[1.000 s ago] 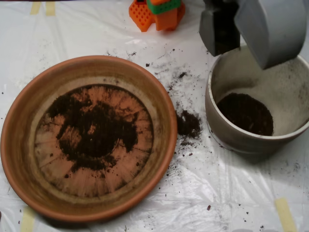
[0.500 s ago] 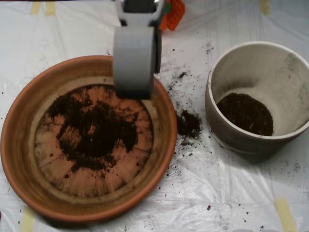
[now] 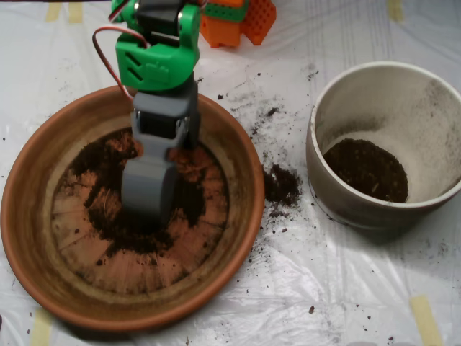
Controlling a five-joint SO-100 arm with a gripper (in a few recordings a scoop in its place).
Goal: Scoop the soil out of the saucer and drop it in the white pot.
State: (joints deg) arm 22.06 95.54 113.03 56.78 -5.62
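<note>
Pincer (image 3: 148, 198): the grey clamshell scoop, nose down over the middle of the saucer, its lower end still above the dark patch. The shells are spread wide apart.
Change: a second ago it hung over the white pot's upper rim; half a second ago it was above the saucer's far rim; now it is coming down over the middle of the dish. So one delivery looks done and another dig is starting.
Arm (image 3: 157, 54): green and grey links reach down from the top edge, with a red wire looping off the left side.
Soil (image 3: 108, 220): loose, dark and crumbly, spread thin over the middle of the saucer floor, ridges showing through around it. The patch looks much as it did, apart from what the scoop now hides.
Saucer (image 3: 43, 267): wide terracotta dish at left, unmoved.
White pot (image 3: 338, 202): at right, well apart from the scoop, a dark mound of soil (image 3: 367, 169) in its bottom, no different from a second ago.
Spill (image 3: 281, 186): a small clump on the plastic-covered surface (image 3: 338, 288) between saucer and pot, with scattered crumbs above it.
Orange block (image 3: 241, 18): at the top edge, behind the arm.
Judgement: task partway; a thin layer remains, so each bite will likely be small.
</note>
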